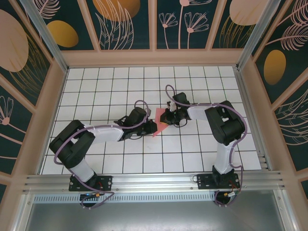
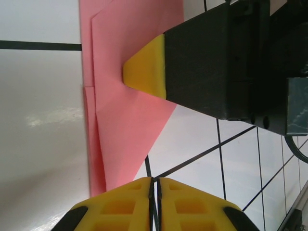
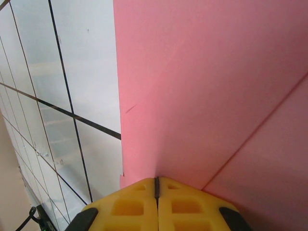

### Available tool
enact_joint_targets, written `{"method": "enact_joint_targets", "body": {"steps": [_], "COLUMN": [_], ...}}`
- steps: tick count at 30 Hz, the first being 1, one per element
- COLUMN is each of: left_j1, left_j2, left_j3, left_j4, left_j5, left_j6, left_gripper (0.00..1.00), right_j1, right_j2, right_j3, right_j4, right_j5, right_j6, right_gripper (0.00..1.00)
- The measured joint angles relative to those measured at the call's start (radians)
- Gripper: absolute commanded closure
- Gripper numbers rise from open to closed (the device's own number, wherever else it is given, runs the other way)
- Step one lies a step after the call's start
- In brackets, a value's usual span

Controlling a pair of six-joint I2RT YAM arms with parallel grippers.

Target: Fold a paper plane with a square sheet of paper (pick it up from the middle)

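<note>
At the near edge, an aluminium rail (image 1: 154,182) carries both arm bases. From there the arms are bent inward to meet over the middle of the white tiled counter (image 1: 96,91).

The left gripper (image 2: 154,185) is seen nearly closed, its moulded yellow pads slightly apart. The narrow lower tip of the pink-red paper sheet (image 2: 125,120) runs down to them, though it is not pinched there. The sheet is found between the two grippers and appears to be laid flat on the counter (it is already creased, with overlapping layers and a diagonal fold line). Just beyond, the right gripper (image 3: 156,183) is pressed on the sheet, in from its edge, and one of its yellow fingertips (image 2: 147,67) is laid flat against the paper face.

The paper is judged very light, thin and limp. Its matte surface should be gripped well by the pads, but it is easily crumpled or torn if the grippers are pulled apart. A hold is best taken along a doubled, creased edge, where some stiffness is gained.

The counter is glossy, ruled with black grid lines. Farther back, the cell is closed by tan framing and dark floral panels (image 1: 125,24).
</note>
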Motion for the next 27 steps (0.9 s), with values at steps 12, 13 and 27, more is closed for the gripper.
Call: {"method": "enact_joint_targets", "body": {"steps": [12,13,27], "left_j1": [-0.012,-0.012,-0.012], "left_j2": [0.070,0.072,0.079], "left_j3": [0.002,0.002,-0.014], "left_j4": [-0.003,-0.006,-0.031], "left_j5": [0.040,0.041,0.022], "left_j6": [-0.008,-0.008,-0.008], "left_gripper": [0.87,0.87,0.88], "right_j1": [0.000,0.000,0.000], "right_j2": [0.003,0.003,0.003], "right_j3": [0.004,0.004,0.005], "right_j4": [-0.002,-0.001,-0.002], "right_j5": [0.000,0.000,0.000], "right_j6": [0.000,0.000,0.000], "right_gripper": [0.93,0.93,0.93]}}
